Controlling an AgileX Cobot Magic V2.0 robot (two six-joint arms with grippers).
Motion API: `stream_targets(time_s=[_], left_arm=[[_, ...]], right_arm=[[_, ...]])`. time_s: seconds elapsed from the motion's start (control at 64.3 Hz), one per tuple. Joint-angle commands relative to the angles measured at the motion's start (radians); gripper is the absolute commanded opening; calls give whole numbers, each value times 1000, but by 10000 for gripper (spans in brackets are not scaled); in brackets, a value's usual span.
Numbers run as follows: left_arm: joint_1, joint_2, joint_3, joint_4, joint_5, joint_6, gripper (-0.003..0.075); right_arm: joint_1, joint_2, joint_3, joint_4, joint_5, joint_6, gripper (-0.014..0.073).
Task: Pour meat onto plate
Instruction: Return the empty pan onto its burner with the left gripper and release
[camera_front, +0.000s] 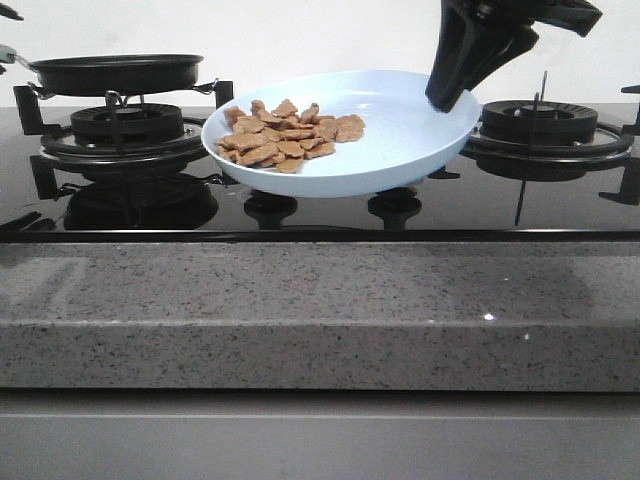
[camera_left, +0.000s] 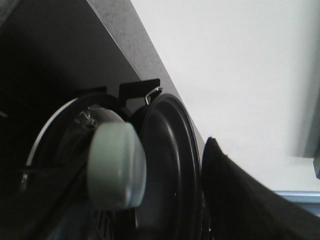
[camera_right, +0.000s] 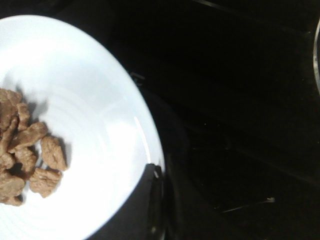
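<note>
my right gripper (camera_front: 455, 95) pinches the rim of the plate (camera_front: 400, 130), held tilted above the hob (camera_front: 320, 205); the meat (camera_front: 288, 133) heaps on the plate's far side; a slipping pinch could tip it; my left gripper's state: open

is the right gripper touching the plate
Touching. In the front view the right gripper meets the plate at its rim; the right wrist view shows a finger over that rim, no gap.
</note>
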Motion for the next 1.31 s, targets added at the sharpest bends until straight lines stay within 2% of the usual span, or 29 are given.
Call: stream_targets(time_s=[0.0,0.187,0.28,0.42,0.544,0.746,0.808,0.964,1.088,1.29], left_arm=[[4,-55,-29,-24,81,-1,445],[4,-70,-29,146,128,-37,445],[4,-74,-29,181,176,-39,440],[4,-105,-29,228,180,-39,430],[4,-141,-29,266,180,-39,311],[2,-195,-29,302,193,-51,22],[2,-208,-29,308,208,-52,-20],[2,-278,-29,317,207,-52,-20],[-10,-378,-5,379,165,-37,-20],[-117,-636,159,614,-110,-21,-20]], right_arm=[[-2,-48,-24,24,-40,-4,-60],[-2,-48,-24,24,-40,-4,-60],[-2,-48,-24,24,-40,-4,-60],[-2,-48,-24,24,-40,-4,-60],[-2,-48,-24,24,-40,-4,-60],[-2,-48,-24,24,-40,-4,-60],[-2,-48,-24,24,-40,-4,-60],[-2,-48,-24,24,-40,-4,-60],[-2,-48,-24,24,-40,-4,-60],[-2,-48,-24,24,-40,-4,-60]])
